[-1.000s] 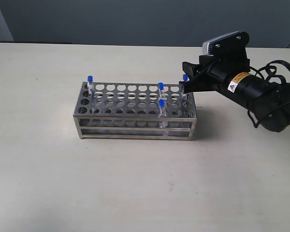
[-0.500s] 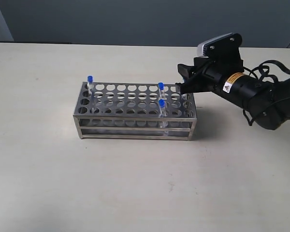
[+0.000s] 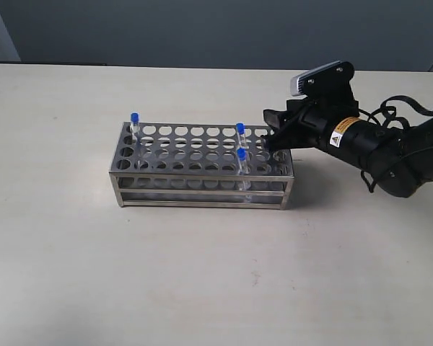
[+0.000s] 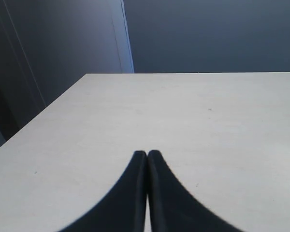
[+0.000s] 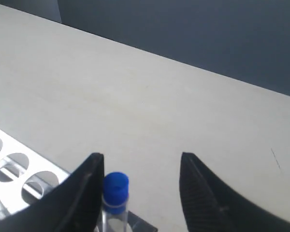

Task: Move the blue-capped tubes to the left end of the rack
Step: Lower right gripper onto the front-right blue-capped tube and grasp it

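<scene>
**Right gripper (image 3: 268, 137) sliding in on the corner tube (image 5: 116, 186), one of four looking parked**

Exterior view: compared with a second ago, the right arm is sitting further left and lower. Its fingers are now covering the blue cap at the far right corner of the rack (image 3: 202, 167), which was showing back then. Nothing else is budging. The rack is standing on the table (image 3: 202, 288), and the left-end tube (image 3: 134, 119) is poking up from a hole at the far left corner, so I'm counting that one as done. The back tube (image 3: 239, 130) and the front tube (image 3: 241, 155) are sitting right of the middle, two rows apart, both waiting for their trip.

Left wrist view: the left gripper (image 4: 146, 162) is hanging over bare table with its fingers pressed together, gripping nothing. No rack is showing up here at all.

Right wrist view: the jaws are standing wide apart with the corner tube upright between them, seated in the rack. Its cap is hugging one finger, though I can't tell if they're actually touching, and the other finger is staying well clear. So it's bracketing the tube, not squeezing it.

I'm guessing about a quarter done, with three tubes left and this grab coming up first
</scene>
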